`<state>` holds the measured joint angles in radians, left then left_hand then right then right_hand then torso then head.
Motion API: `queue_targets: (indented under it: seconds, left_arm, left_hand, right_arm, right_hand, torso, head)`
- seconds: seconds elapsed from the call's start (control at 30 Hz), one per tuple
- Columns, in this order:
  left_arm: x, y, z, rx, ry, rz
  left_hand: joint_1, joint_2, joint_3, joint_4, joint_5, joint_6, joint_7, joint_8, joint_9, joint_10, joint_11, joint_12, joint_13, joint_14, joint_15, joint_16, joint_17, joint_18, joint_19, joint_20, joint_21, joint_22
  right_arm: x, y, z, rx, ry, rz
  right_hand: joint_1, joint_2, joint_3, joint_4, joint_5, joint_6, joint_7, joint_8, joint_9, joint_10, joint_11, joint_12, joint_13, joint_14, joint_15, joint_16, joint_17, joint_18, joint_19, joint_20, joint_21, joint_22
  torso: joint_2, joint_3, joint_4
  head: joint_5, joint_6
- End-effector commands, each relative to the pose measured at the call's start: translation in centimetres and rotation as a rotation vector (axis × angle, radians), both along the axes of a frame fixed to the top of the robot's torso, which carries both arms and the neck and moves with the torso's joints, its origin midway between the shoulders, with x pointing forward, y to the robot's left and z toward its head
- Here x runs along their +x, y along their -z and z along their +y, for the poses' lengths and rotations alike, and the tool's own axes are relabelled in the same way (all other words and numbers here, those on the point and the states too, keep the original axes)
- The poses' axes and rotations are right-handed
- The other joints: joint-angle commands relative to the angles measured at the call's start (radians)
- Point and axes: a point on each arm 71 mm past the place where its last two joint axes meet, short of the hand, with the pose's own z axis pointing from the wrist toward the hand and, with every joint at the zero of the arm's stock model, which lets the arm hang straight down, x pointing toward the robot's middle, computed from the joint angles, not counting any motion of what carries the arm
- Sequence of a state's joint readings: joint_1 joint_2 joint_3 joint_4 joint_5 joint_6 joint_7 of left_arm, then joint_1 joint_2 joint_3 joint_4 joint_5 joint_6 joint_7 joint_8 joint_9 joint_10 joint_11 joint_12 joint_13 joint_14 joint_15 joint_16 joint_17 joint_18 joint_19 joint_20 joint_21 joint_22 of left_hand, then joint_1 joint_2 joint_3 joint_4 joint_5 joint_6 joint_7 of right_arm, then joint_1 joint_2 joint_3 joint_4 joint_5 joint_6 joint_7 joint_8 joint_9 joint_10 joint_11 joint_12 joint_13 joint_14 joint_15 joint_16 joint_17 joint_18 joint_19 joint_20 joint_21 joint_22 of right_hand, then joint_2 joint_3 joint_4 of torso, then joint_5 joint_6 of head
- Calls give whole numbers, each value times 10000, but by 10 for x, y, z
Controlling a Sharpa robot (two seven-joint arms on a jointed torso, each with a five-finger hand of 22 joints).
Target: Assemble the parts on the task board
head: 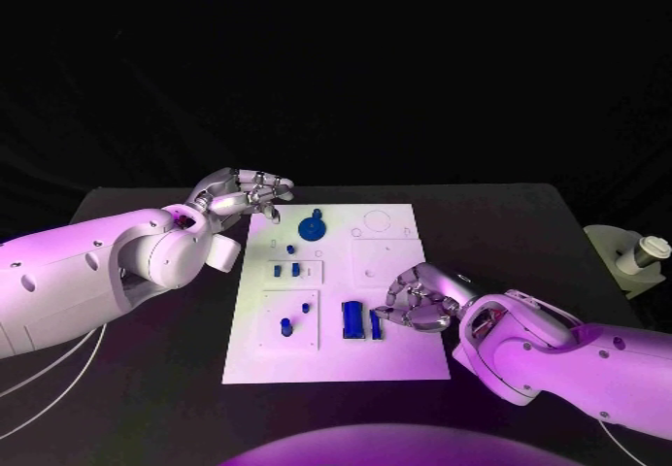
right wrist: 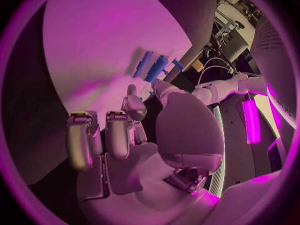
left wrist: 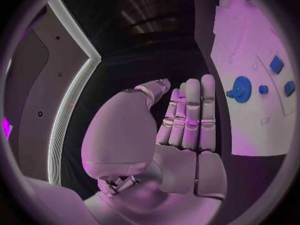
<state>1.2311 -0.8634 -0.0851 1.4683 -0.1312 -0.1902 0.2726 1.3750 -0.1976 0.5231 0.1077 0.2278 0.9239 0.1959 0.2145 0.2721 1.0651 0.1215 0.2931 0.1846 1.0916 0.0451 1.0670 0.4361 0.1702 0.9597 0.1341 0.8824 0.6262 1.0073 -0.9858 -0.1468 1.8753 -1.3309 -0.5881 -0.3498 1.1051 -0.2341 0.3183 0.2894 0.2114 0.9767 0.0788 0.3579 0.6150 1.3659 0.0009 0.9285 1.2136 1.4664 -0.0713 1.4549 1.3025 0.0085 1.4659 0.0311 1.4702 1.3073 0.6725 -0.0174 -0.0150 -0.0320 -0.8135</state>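
Task board sits mid-table. Right hand hovers over it just beside the upright blue bars, fingers curled, holding nothing, likely drawing away. Left hand waits empty, fingers loosely together, off the board's far-left corner near the blue gear.

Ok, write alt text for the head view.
A white task board lies on a black table with blue parts on it. The left hand hovers at the board's far left corner; the right hand sits beside two upright blue parts near its middle.
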Motion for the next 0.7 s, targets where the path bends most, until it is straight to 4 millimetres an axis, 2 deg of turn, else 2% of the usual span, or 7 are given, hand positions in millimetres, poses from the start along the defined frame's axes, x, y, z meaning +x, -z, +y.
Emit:
queue_targets:
  seconds: [0.03,0.13,0.3,0.47,0.53,0.6,0.7]
  left_arm:
    - [1,2,-1,-281,-58,-18]
    - [4,4,0,-481,-280,-55]
    - [11,9,5,-963,-939,-264]
    - [22,16,12,-1401,-1757,-536]
    - [26,20,15,-1515,-2126,-660]
    - [32,24,18,-1593,-2514,-772]
    - [38,29,21,-1612,-2903,-874]
  left_hand:
    - [7,78,-29,77,39,-86,-24,-5,-19,-95,-5,72,10,-64,6,46,-21,134,13,66,-78,-16]
    - [-83,21,-84,170,32,-134,-37,-13,-31,-153,-7,119,14,-209,28,-27,-62,127,-66,90,-177,-66]
    - [-174,-134,-228,469,12,-293,-15,31,-47,-530,136,8,-173,-1550,260,-1382,-723,84,-953,322,-1365,-706]
    - [-46,-182,-283,722,-9,-549,-77,103,-45,-616,348,-487,-651,-2718,743,-3943,-1789,-134,-2478,911,-3868,-2187]
    - [-8,-178,-324,801,-16,-647,-203,112,-67,-681,502,-787,-869,-3179,993,-4886,-2099,-199,-2962,1200,-4806,-2784]
    - [130,-130,-466,865,-12,-789,-300,65,-155,-813,492,-1325,-1197,-3532,1123,-6156,-2507,-104,-3289,1546,-6062,-3660]
    - [244,-64,-616,902,2,-856,-363,-24,-255,-922,418,-1740,-1218,-3644,1081,-6979,-2771,-246,-3191,1574,-6750,-4199]
  right_arm:
    - [14,-14,-4,2237,-16,-827]
    - [31,-17,-14,3160,269,-706]
    - [73,-16,-37,5011,1206,72]
    - [116,-10,-58,6668,2039,550]
    - [131,-8,-65,7266,2330,648]
    - [144,-7,-71,7703,2475,633]
    - [155,-6,-73,8035,2507,563]
  right_hand:
    - [-35,131,-220,0,32,-482,184,-327,-106,-483,159,-1024,-594,298,177,-420,-594,322,337,161,-987,2032]
    - [149,276,-314,-24,-9,-688,283,-506,-155,-850,252,-1752,-1044,182,255,-710,-1033,467,64,246,-1754,1787]
    - [1327,634,-207,-220,75,-1186,733,-850,-197,-2890,683,-4356,-2927,-2008,664,-4140,-5445,1612,-2923,646,-8990,-938]
    - [2019,730,232,-365,-311,-1331,956,-1007,-397,-3793,992,-5730,-4424,-3672,1009,-6261,-6860,1658,-4037,994,-10962,-2213]
    - [2388,765,690,-425,-750,-1452,1103,-1316,-653,-4046,1336,-6770,-5633,-5634,1549,-8333,-7807,1462,-5396,1365,-12361,-3228]
    - [2386,741,1106,-514,-839,-1286,1203,-1684,-1108,-3522,1481,-7815,-7605,-5473,1798,-10010,-8907,1779,-5319,1756,-13564,-4870]
    - [2397,671,1270,-815,-994,-1102,1130,-1894,-1424,-3192,1462,-8354,-8852,-5181,1840,-10880,-9522,1759,-4968,1876,-14062,-5913]
  torso:
    - [-138,-48,-8]
    - [-247,-83,-24]
    - [-517,-161,-89]
    - [-689,-146,-72]
    - [-791,-126,-64]
    - [-865,-114,-22]
    - [-909,-69,26]
  head:
    - [-41,126]
    - [-60,370]
    - [-86,705]
    - [-125,1118]
    - [-96,1236]
    - [-98,1357]
    - [-59,1455]
